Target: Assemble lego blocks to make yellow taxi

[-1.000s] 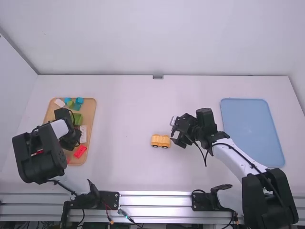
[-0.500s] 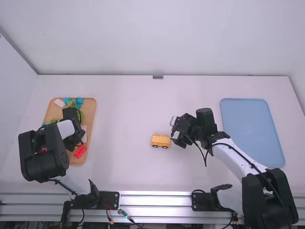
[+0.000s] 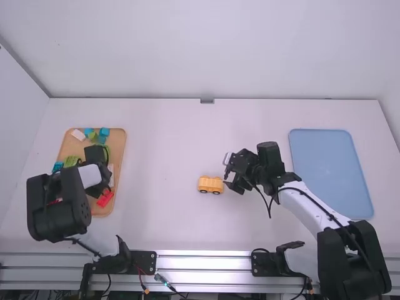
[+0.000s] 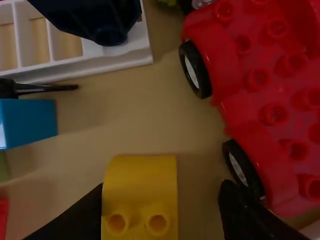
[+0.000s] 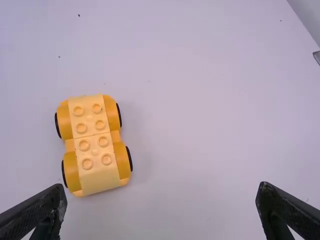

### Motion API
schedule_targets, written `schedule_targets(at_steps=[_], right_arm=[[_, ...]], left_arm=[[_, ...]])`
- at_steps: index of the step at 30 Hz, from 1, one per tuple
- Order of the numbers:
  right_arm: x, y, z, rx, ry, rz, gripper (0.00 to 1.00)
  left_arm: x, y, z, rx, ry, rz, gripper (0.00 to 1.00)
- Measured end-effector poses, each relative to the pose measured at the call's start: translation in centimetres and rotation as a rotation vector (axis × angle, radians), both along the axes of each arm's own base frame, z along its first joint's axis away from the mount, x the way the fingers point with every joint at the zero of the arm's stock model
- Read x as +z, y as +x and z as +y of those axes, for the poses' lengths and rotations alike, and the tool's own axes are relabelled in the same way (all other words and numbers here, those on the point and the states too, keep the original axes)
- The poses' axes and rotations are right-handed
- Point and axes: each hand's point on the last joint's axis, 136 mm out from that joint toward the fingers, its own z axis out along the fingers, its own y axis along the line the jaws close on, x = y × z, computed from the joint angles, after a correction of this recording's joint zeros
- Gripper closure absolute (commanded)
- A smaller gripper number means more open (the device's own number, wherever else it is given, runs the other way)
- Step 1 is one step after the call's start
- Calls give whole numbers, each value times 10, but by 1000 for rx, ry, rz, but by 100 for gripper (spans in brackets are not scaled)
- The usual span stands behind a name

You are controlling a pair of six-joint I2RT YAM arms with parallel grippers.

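Note:
My left gripper (image 3: 100, 190) is low over the wooden tray in the high view. In the left wrist view that gripper (image 4: 162, 215) is open, with a yellow block (image 4: 141, 200) with a curved end between its fingers, nearer the left one; a gap separates it from the right finger. The yellow car with black wheels (image 3: 210, 184) rests on the table's middle, studs up in the right wrist view (image 5: 92, 145). Beside it, my right gripper (image 3: 232, 177) stays over the table. In the right wrist view the same gripper (image 5: 161, 205) is wide open and holds nothing.
The wooden tray (image 3: 118, 150) at the left holds several blocks, among them a red wheeled base (image 4: 275, 110), a blue block (image 4: 30, 122) and a white frame (image 4: 100, 55). A blue tray (image 3: 331, 172) lies at the right.
My left gripper has shifted slightly right and toward the camera over the wooden tray, uncovering green and blue blocks at the tray's left edge. The right arm and the car have kept still.

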Motion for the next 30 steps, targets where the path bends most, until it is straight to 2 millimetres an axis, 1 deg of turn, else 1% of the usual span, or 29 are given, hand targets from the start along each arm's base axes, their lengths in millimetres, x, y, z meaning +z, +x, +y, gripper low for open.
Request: schedule_targets(at_steps=[5,8,9,13,15,17,18,19,21,22,23,26,30], right_arm=[[0,0,0,2,-1,-2,1],[0,0,0,2,-2,-2,1],[0,0,0,2,-1,-1,1],[0,0,0,1,0,0,1],[0,0,0,1,-1,-1,1],[0,0,0,2,-2,0,1],[0,-1,0,4,-2,2,1],[-1,-1,0,5,-2,1,1],[-1,-1,0,3,-2,3,1],[-1,-1,0,3,-3,2,1],[-1,-1,0,3,-2,3,1],[-1,-1,0,2,-2,6,1],[-1,-2,0,3,-3,7,1]], left_arm=[[0,-6,-5,-12,24,-22,43],[0,-13,-13,-35,31,-37,35],[0,-15,-16,-44,32,-43,26],[2,-18,-20,-77,41,-71,15],[2,-17,-19,-82,43,-71,15],[3,-16,-19,-93,46,-72,19],[3,-16,-19,-96,45,-70,23],[2,-16,-20,-97,43,-70,24],[2,-17,-20,-99,42,-62,31],[2,-17,-20,-99,39,-61,37],[2,-17,-21,-101,37,-62,39],[1,-16,-22,-106,30,-60,49],[1,-16,-22,-114,29,-55,53]])
